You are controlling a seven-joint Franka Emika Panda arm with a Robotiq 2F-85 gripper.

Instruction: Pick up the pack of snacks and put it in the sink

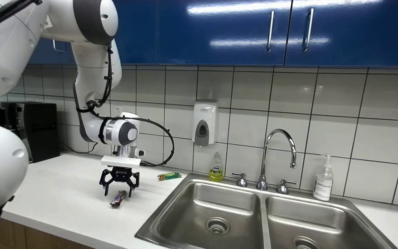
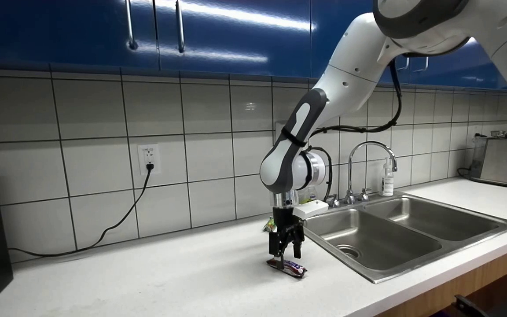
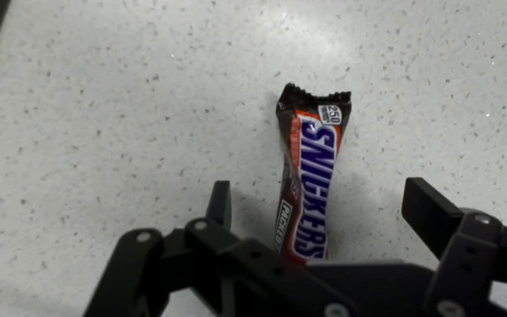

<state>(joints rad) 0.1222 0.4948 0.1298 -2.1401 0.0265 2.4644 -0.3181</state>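
Lying faceup, SNICKERS pack (image 3: 310, 176), fine print (image 3: 295, 143) unclear

In an exterior view we see the gripper (image 1: 118, 195), jaws apart, just over the dark snack pack (image 1: 119, 199) on the white counter (image 1: 64, 200) that holds the steel sink (image 1: 264, 214).

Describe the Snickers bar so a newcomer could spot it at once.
Find the sink, then the white counter beside it. Under the open gripper lies the Snickers bar. It is dark and red; the packet nearer the wall is mostly green.
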